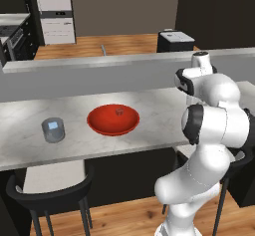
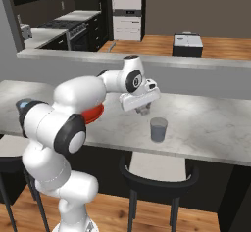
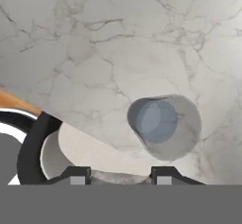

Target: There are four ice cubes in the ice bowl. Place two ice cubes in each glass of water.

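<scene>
You've got the gripper (image 2: 143,111) closed on an ice cube (image 3: 120,177), hovering just short of the right glass (image 2: 158,129) on the counter (image 2: 211,128). Red bowl (image 1: 113,120) holds approx. one cube (image 1: 119,112); left glass (image 1: 53,130) shows pale ice. I'd say past halfway.

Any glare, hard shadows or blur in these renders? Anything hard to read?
Left base view: soft, even light, a mild sheen on the red bowl, faint shadow by the left tumbler; the small thing in the bowl is too coarse to read. Right base view: the gripper hangs above the right tumbler, no glare. Hand view: marble counter sharp; between the fingertips a pale blur.
</scene>
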